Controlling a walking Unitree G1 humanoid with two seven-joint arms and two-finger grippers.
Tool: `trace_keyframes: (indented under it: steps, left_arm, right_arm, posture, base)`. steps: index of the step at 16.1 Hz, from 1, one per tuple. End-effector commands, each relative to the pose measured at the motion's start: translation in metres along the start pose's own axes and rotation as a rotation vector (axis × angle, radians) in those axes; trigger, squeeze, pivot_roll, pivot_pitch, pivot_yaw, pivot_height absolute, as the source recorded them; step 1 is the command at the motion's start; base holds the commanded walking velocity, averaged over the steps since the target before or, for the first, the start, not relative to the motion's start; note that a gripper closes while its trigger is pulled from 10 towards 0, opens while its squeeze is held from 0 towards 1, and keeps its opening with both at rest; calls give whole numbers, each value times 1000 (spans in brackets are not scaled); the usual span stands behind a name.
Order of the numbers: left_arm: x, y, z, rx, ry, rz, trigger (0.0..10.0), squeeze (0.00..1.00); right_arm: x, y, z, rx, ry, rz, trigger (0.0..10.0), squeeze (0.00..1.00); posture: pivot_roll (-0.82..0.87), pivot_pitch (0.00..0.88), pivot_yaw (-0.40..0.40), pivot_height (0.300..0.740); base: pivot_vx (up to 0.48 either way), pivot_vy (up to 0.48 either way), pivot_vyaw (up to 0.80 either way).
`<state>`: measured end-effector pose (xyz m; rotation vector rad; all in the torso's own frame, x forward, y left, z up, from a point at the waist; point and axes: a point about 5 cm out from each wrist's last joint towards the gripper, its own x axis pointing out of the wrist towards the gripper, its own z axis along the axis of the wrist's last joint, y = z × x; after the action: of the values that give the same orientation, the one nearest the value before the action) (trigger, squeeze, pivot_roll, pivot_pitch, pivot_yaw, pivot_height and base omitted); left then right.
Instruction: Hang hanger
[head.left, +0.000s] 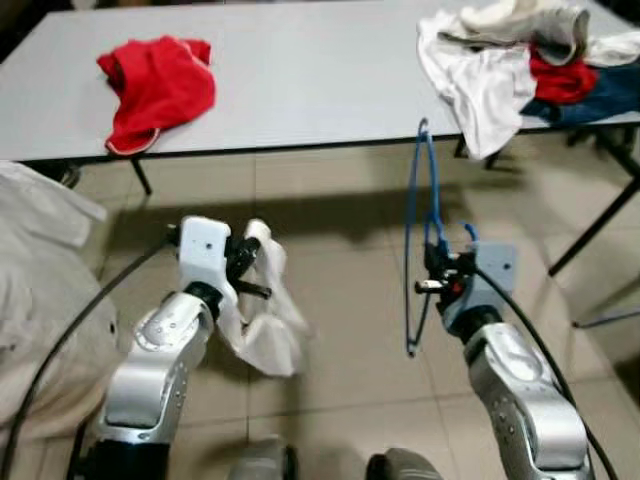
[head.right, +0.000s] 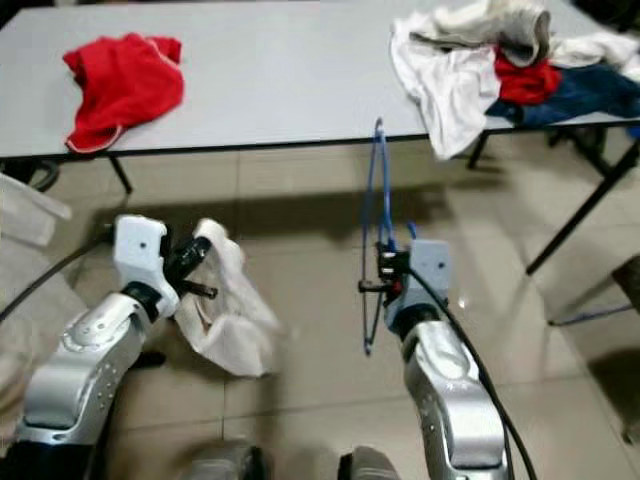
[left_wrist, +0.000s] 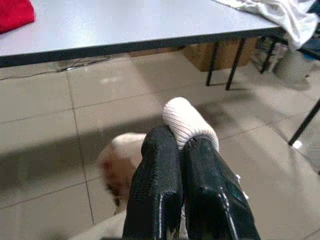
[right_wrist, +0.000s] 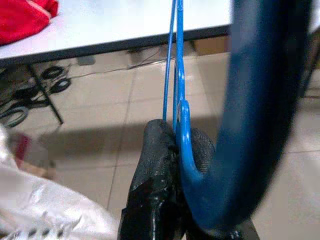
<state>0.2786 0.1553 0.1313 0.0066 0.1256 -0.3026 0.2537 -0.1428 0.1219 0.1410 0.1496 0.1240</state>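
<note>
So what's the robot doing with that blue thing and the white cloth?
The robot stands in front of a grey table holding one thing in each gripper. Its right gripper is shut on a blue hanger, held upright above the tiled floor. Its left gripper is shut on a white garment that droops down below it. The garment is not on the hanger yet. A red garment and a pile of clothes lie on the table.

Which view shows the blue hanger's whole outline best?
Left eye view: the blue hanger shows whole, upright in the right gripper. The right eye view matches. The right wrist view gives a blurred close-up of its hook.
</note>
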Motion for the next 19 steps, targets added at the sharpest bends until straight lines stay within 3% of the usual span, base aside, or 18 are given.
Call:
trace_keyframes:
  steps: [1, 3, 5, 9, 13, 19]
  left_arm:
    - [-1, 6, 5, 4, -10, 26, 10000, 0]
    - [1, 7, 8, -6, -26, 57, 10000, 0]
    - [4, 9, 17, 3, -114, 56, 10000, 0]
    - [6, 8, 18, -12, -101, 63, 10000, 0]
    - [6, 3, 20, -32, -140, 4, 10000, 0]
    - [10, 5, 30, -53, -173, 8, 10000, 0]
  right_arm:
    - [-1, 2, 1, 16, 1, 3, 10000, 0]
    - [-3, -1, 1, 29, 2, -12, 10000, 0]
    - [-3, -1, 4, -24, -20, -3, 10000, 0]
    - [-3, -3, 4, -29, -13, -27, 10000, 0]
    - [0, -3, 7, 19, -22, -26, 10000, 0]
    - [9, 2, 16, -61, -55, 43, 10000, 0]
  posture:
    - [-29, 118, 30, 740]
    - [-43, 112, 38, 740]
    - [-54, 106, 49, 740]
    - [-54, 101, 53, 740]
    - [-54, 107, 52, 740]
    - [-61, 82, 30, 740]
  base:
    - [0, 0, 0]
    - [0, 0, 0]
    - [0, 0, 0]
    - [0, 0, 0]
    - [0, 0, 0]
    - [363, 0, 0]
